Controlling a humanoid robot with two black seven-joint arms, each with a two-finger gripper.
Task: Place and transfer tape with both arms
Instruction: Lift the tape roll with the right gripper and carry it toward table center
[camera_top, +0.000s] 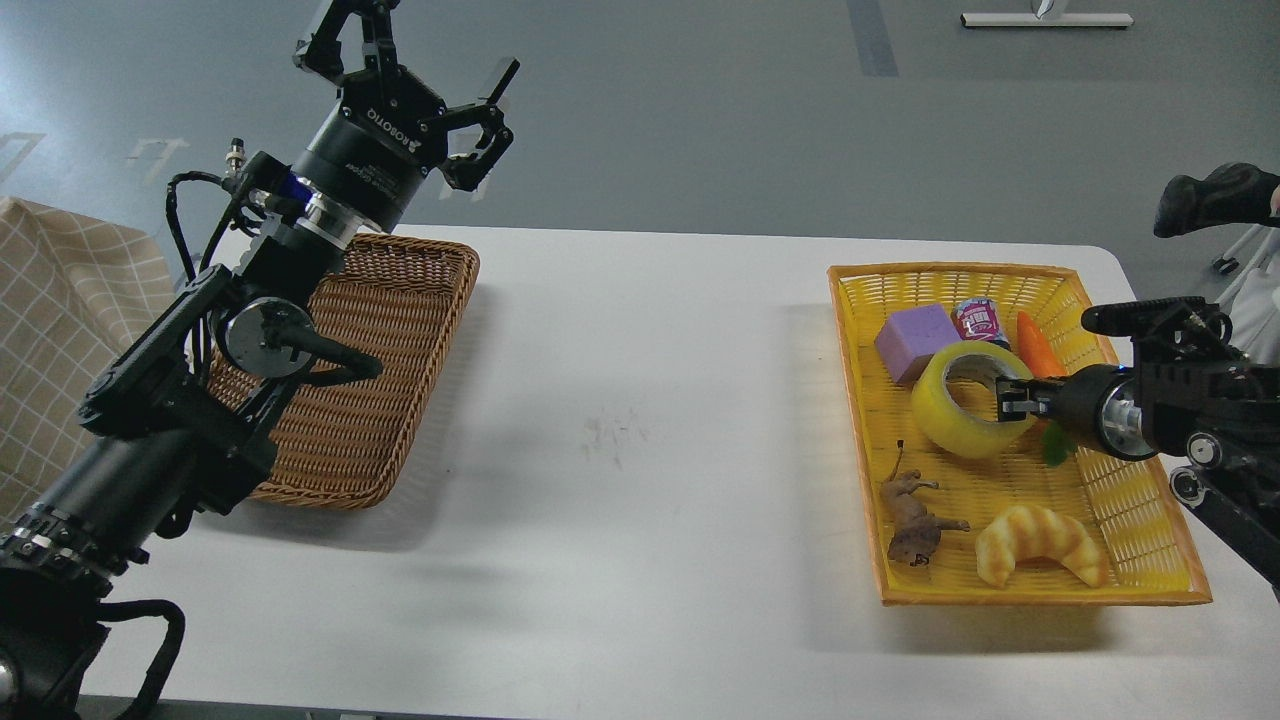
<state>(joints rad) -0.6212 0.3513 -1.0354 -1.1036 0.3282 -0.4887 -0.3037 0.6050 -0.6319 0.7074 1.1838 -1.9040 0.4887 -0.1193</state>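
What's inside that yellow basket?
In the yellow basket: tape held by the right pincer, purple block, can, carrot, toy animal, croissant. A green bit stays half hidden.

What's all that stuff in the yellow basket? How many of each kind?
Tape roll: 1
Purple block: 1
Small can: 1
Carrot: 1
Toy animal: 1
Croissant: 1
Total: 6 in the yellow basket. The right gripper is at the tape's ring.
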